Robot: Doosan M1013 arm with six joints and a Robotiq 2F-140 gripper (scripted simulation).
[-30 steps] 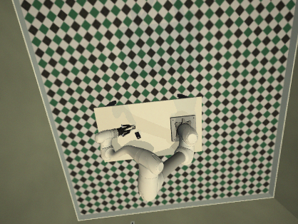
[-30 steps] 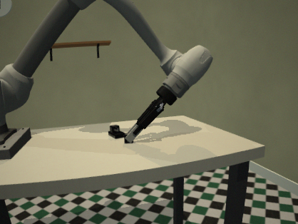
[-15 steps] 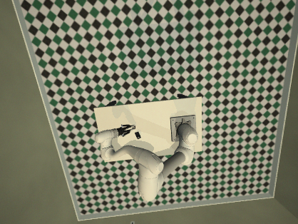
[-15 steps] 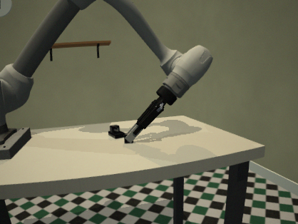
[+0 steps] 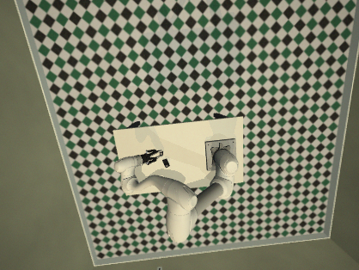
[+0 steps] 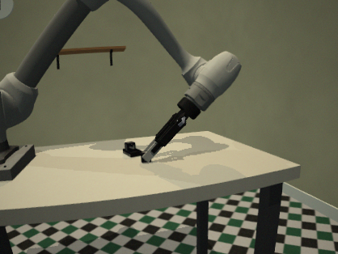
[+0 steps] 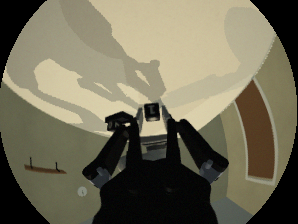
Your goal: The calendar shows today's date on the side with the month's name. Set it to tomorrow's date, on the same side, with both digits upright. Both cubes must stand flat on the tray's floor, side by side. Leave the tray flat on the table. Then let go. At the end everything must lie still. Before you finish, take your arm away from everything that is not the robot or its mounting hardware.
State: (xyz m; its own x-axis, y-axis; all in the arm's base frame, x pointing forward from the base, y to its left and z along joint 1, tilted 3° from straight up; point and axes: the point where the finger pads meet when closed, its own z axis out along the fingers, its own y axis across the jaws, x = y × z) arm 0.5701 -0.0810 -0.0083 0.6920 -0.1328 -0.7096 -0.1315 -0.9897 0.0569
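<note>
A black calendar cube rests on the table top right at my fingertips. In the wrist view the cube (image 7: pixel 152 125) sits between my two fingers with a small gap on each side; a pale mark shows on its dark face, too small to read. My gripper (image 6: pixel 149 154) is tilted down to the table and stands slightly open around the cube, not clamping it. The small black tray (image 6: pixel 130 149) lies just left of the cube, with a dark block on it. It also shows in the wrist view (image 7: pixel 119 121) and in the overhead view (image 5: pixel 166 162), near my gripper (image 5: pixel 157 152).
The arm's base plate (image 6: pixel 14 160) is bolted at the table's left end, also seen from above (image 5: pixel 220 152). A wooden shelf (image 6: pixel 90 50) hangs on the back wall. The table's front edge lies well away from the tray in the overhead view.
</note>
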